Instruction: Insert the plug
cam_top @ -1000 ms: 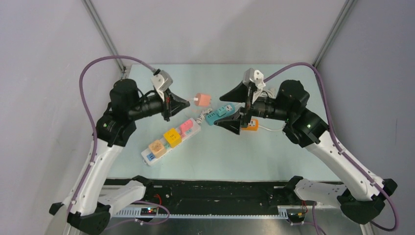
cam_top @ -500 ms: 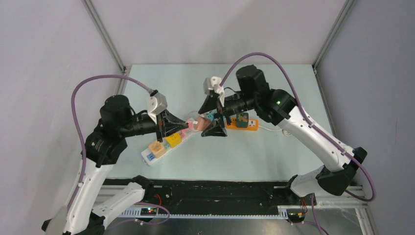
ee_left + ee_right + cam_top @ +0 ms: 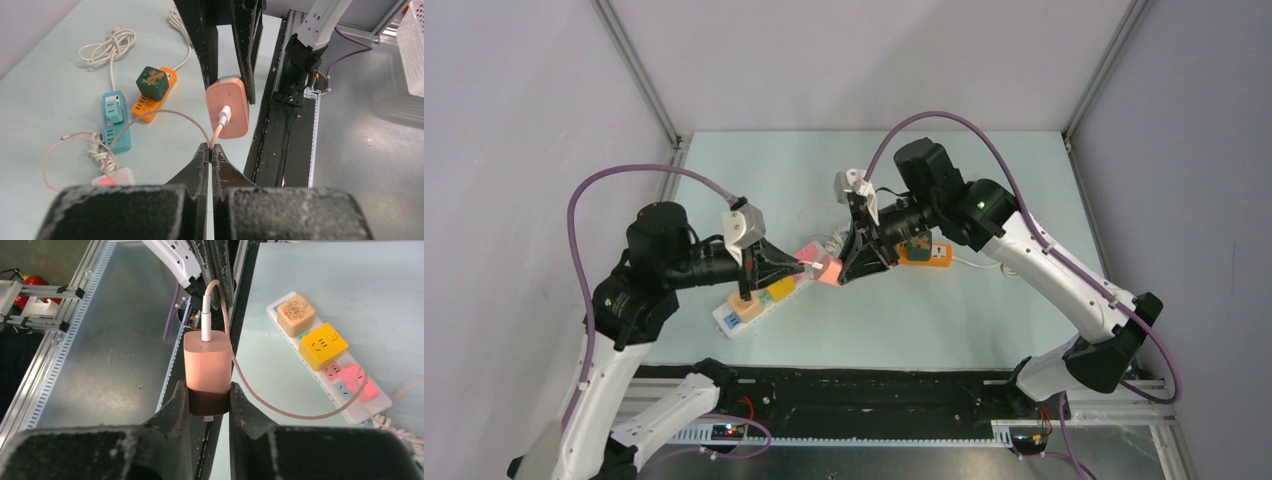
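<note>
Here the right gripper (image 3: 207, 390) is clamped on one end of the pink rectangular charger plug (image 3: 207, 362), holding it raised above the pale green table (image 3: 984, 300). The left gripper (image 3: 210, 150) is closed on the thin pink cable (image 3: 165, 111), close to the white connector seated in the plug's face. Seen from overhead, the plug hangs at about 8 o'clock from the table's middle. The long white power strip (image 3: 724, 312) lies at 8 o'clock from the plug.

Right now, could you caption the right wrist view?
Right tool clamps pink charger block, pink cable attached, near white power strip.
</note>
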